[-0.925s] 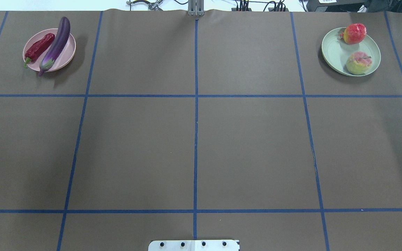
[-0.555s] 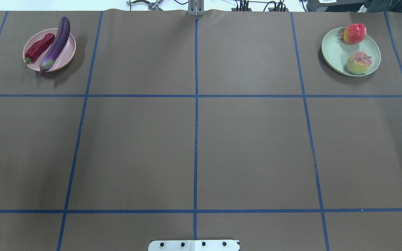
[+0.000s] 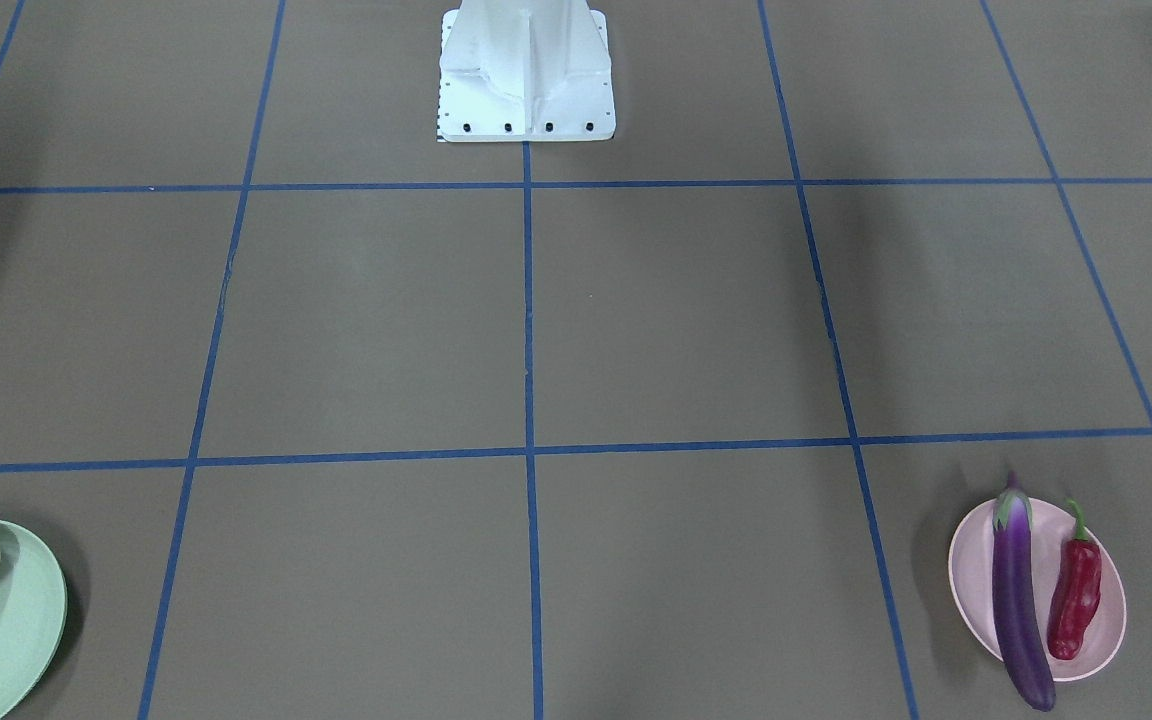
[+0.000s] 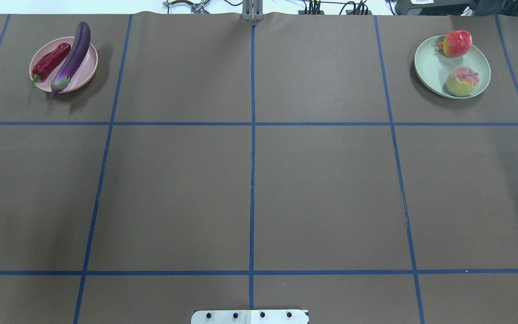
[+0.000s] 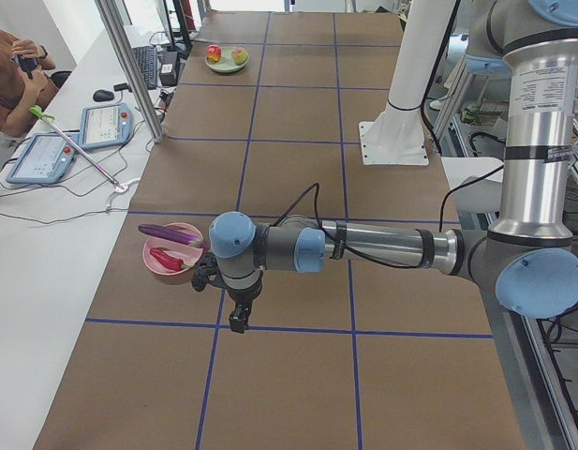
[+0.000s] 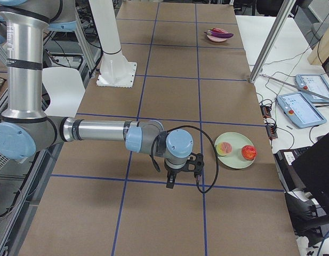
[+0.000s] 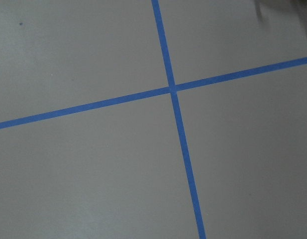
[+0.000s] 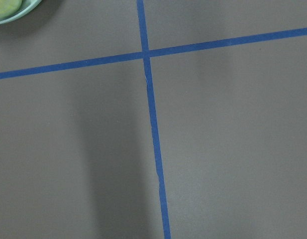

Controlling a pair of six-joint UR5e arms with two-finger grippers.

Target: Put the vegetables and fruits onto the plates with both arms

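The purple eggplant [image 4: 72, 56] and the red chili pepper [image 4: 52, 60] lie side by side on the pale pink plate [image 4: 87, 68] at the far left. The pomegranate [image 4: 457, 43] and the peach [image 4: 462, 82] sit on the mint green plate [image 4: 432, 67] at the far right. No arm shows in the overhead or front view. The left gripper [image 5: 237, 319] hangs above the table just beside the pink plate [image 5: 167, 270]. The right gripper [image 6: 169, 184] hangs near the mint plate [image 6: 236, 159]. I cannot tell whether either is open or shut.
Blue tape lines divide the brown table into squares. The white base block [image 4: 250, 316] stands at the near middle edge. A side bench with control tablets [image 5: 103, 124], a metal post [image 5: 129, 66] and a seated person [image 5: 12, 75] borders the table's far side.
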